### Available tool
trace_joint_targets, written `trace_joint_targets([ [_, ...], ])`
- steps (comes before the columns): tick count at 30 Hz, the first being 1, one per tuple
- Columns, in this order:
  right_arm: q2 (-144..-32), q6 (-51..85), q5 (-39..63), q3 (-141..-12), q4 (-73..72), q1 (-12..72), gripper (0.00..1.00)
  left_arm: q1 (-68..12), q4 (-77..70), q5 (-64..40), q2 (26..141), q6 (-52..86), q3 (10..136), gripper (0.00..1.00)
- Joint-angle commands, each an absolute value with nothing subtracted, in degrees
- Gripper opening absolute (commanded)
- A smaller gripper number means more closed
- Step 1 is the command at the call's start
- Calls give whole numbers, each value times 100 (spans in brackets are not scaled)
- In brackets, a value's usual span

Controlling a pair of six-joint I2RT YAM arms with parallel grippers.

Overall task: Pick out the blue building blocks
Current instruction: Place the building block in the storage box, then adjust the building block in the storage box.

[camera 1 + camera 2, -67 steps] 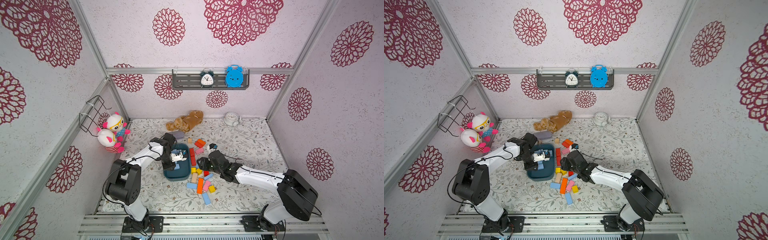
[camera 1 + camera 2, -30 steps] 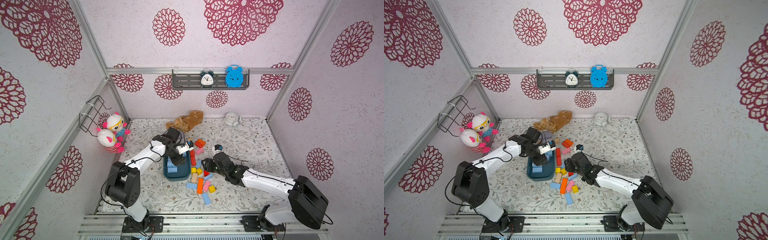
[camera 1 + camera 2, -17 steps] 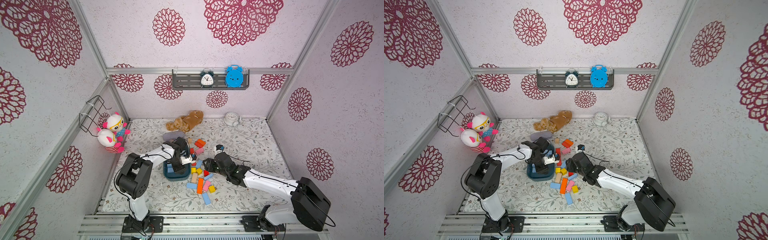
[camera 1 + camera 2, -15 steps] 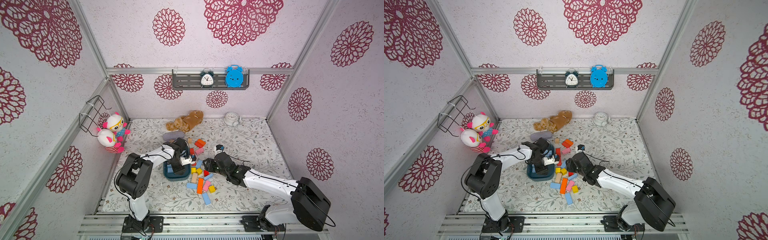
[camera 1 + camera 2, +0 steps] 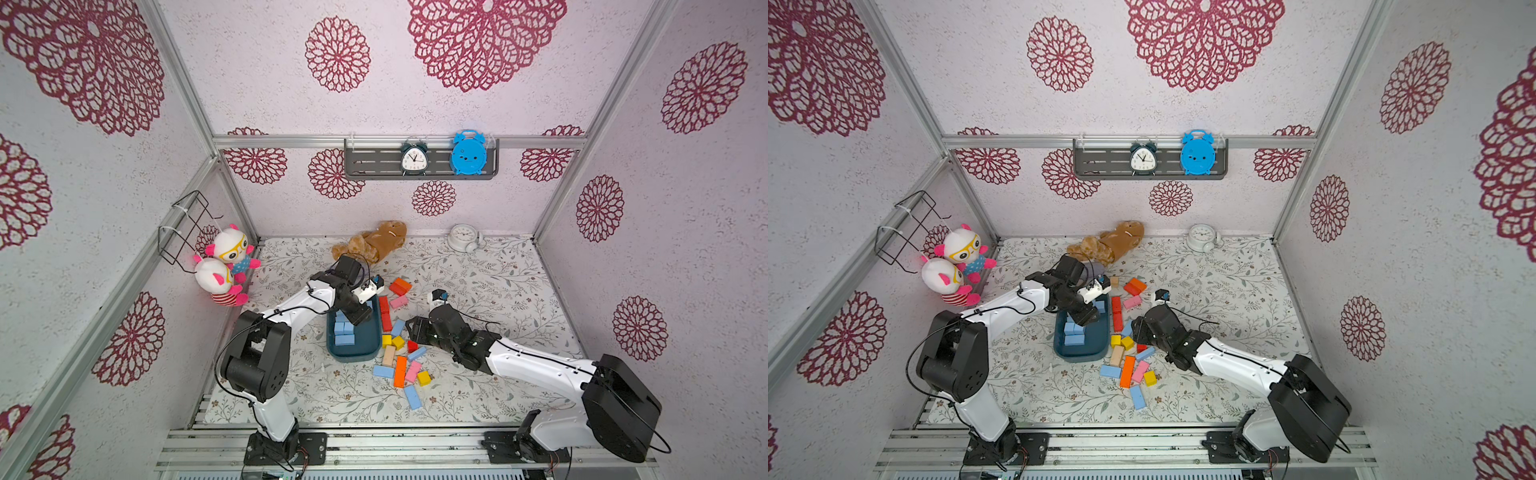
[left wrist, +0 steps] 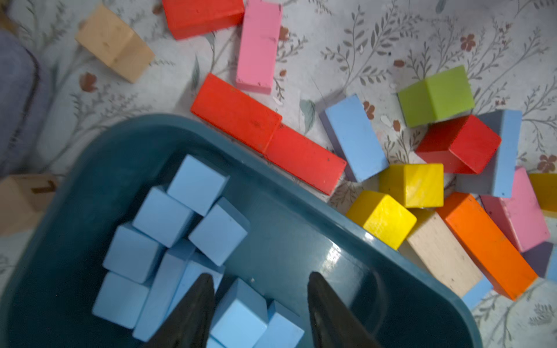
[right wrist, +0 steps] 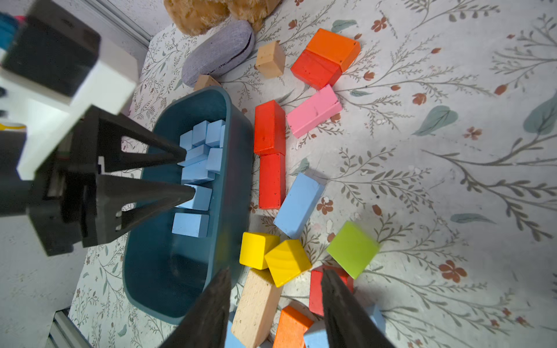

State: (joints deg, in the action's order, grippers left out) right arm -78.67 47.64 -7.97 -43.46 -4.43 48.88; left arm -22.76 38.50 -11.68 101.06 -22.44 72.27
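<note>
Left gripper (image 6: 260, 274): jaws spread, empty, above blue blocks (image 6: 196, 183) in tray (image 6: 126, 129).
Right gripper (image 7: 276, 270): jaws spread, empty, above loose blocks (image 7: 256, 304) beside tray.

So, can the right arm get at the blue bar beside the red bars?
Probably yes: the right end effector hangs open near the blue bar, nothing on top; two yellow cubes lie between.

Four loose blue blocks (image 5: 412, 397), three yellow blocks (image 5: 424, 378), two pink blocks (image 5: 399, 302), one tray (image 5: 361, 350), three clocks (image 5: 412, 158), three plush toys (image 5: 226, 249).
</note>
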Motion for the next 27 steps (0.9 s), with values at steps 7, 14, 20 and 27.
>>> trace_joint_targets([
  [7,-7769,4733,-978,-4403,-497,4858,52,-2379,2638,-383,10117,-1874,7057,68],
  [14,-7857,4746,-918,-4396,-518,4860,52,-2467,2602,-231,10382,-2003,7110,73],
  [20,-7816,4729,-925,-4388,-554,4860,52,-2486,2736,-78,10524,-2118,7136,76],
  [27,-7801,4724,-932,-4384,-562,4853,52,-2479,2656,208,10689,-2184,7085,77],
])
